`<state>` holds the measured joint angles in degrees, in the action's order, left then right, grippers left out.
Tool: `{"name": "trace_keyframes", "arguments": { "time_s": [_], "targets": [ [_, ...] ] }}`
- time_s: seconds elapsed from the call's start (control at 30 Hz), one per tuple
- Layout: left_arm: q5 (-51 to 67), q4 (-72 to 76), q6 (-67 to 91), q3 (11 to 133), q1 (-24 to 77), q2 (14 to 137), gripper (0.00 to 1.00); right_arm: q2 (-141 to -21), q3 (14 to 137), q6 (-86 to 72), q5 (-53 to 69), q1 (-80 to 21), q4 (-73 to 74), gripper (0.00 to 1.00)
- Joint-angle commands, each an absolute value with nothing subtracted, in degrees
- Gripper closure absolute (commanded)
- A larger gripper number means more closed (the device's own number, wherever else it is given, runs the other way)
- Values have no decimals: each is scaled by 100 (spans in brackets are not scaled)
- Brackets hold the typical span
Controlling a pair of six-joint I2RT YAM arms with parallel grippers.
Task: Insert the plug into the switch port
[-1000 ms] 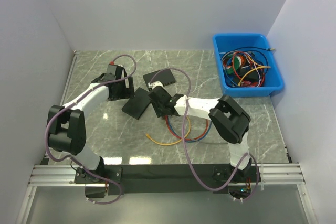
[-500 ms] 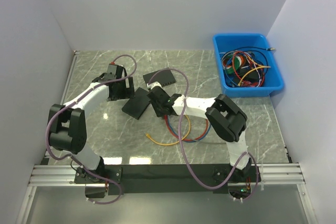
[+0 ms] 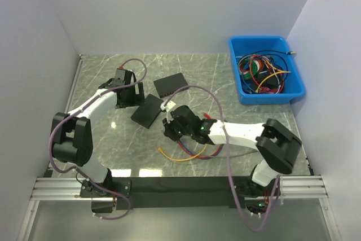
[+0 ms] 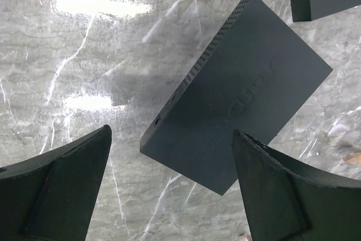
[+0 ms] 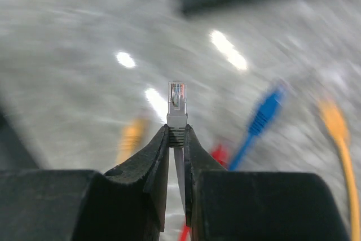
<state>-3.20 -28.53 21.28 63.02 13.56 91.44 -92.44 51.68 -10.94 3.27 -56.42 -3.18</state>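
A black switch (image 3: 147,111) lies flat at the table's middle left, and a second black switch (image 3: 171,84) lies behind it. My left gripper (image 3: 126,93) is open and empty just left of the near switch. In the left wrist view the near switch (image 4: 237,103) sits between and beyond the fingers (image 4: 56,196). My right gripper (image 3: 169,130) is shut on a clear and grey plug (image 5: 176,103), held in front of the near switch. The plug sticks out past the gripper (image 5: 176,134) tips. The view behind it is blurred.
Loose yellow, blue and red cables (image 3: 189,149) lie under the right arm, and a blue plug (image 5: 262,114) and yellow cable (image 5: 338,131) show blurred. A blue bin (image 3: 265,69) of cables stands at the back right. White walls close in the table.
My right arm has swung back toward the near side with the plug, away from the switches, uncovering the far switch. The left arm has not moved.
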Motion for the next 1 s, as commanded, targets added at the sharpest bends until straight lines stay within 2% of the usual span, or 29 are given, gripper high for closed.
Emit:
{"name": "trace_keyframes", "arguments": {
  "time_s": [0.0,0.37,0.6,0.73,0.97],
  "targets": [
    [-255,-2760,2171,6416,1345,8851,6,-8781,5002,-668,1098,-5871,-1353,100],
    [-167,-2769,2197,6451,1345,9061,7,-9044,5185,-536,1301,-5941,-1239,100],
    [-280,-2803,2215,6469,1345,9211,6,-9737,5869,-712,-157,-5950,-537,100],
    [-221,-2813,2224,6504,1345,9369,7,-10370,6345,-773,-552,-5950,-45,100],
    [-114,-2961,2338,6862,1327,9694,7,-10617,6618,-914,-914,-5880,106,100]
  ]
}}
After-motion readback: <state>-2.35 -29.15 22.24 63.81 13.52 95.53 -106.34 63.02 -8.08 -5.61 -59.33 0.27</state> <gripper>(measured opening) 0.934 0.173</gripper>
